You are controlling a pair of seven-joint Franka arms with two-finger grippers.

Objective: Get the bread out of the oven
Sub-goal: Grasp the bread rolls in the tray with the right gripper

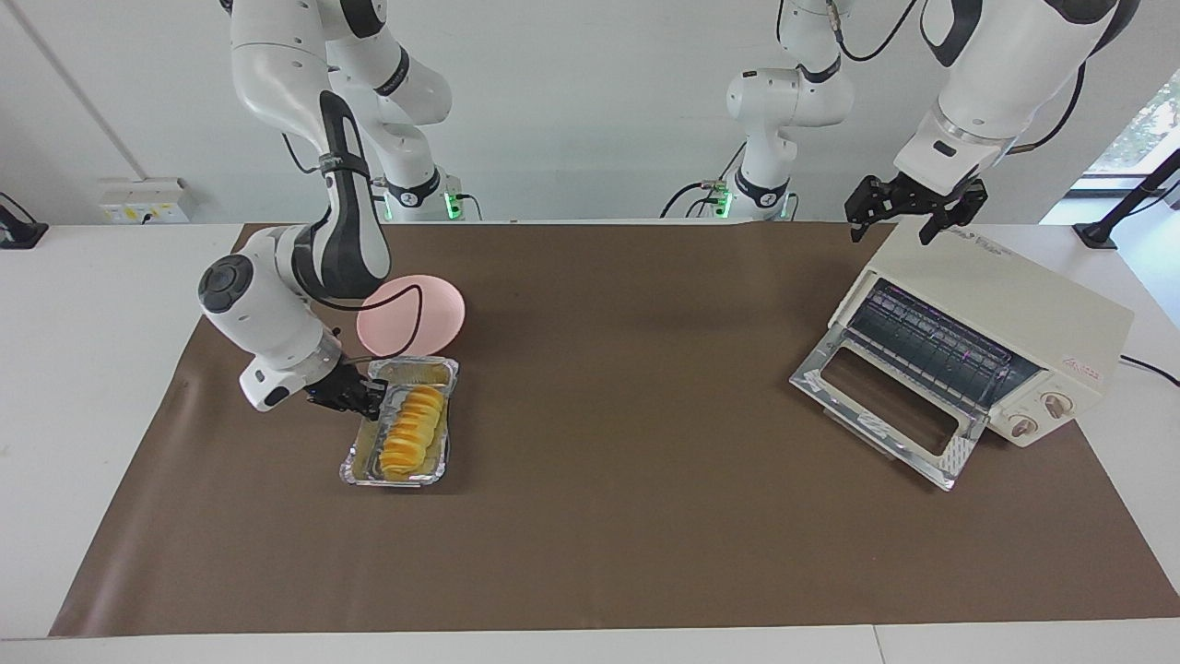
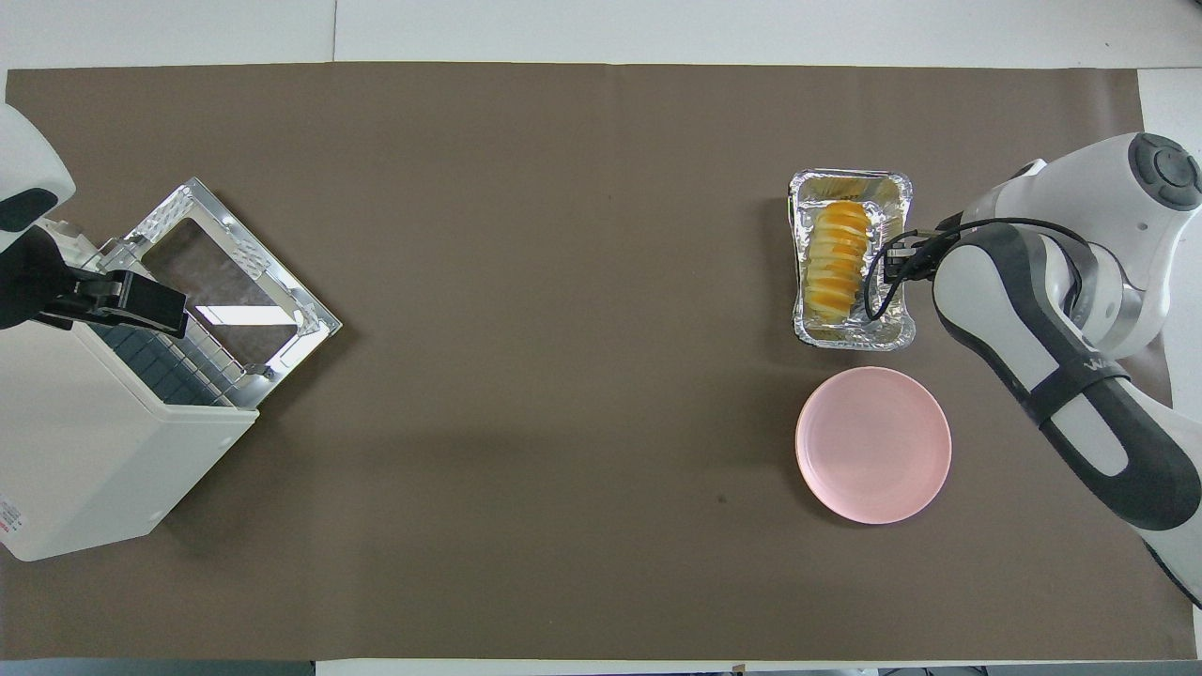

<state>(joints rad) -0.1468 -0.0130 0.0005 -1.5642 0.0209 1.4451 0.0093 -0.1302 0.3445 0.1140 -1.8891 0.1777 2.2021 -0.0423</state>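
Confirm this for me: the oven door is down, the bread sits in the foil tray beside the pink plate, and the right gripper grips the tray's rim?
One slip: the bread lies in the foil tray, but the tray is farther from the robots than the pink plate, as the facing view shows. The oven door is down; the right gripper grips the rim.

A robotics lab staged as a kitchen corner. Two white robot arms (image 1: 304,231) are mounted at the 12 o'clock edge of a white table (image 1: 83,304) covered by a brown mat (image 1: 645,516), against a bare white wall. Cables trail from the arm bases, and a socket box (image 1: 145,200) sits at 10 o'clock. An oven (image 1: 996,341) at 3 o'clock and a pink plate (image 1: 410,315) supply the kitchen props.
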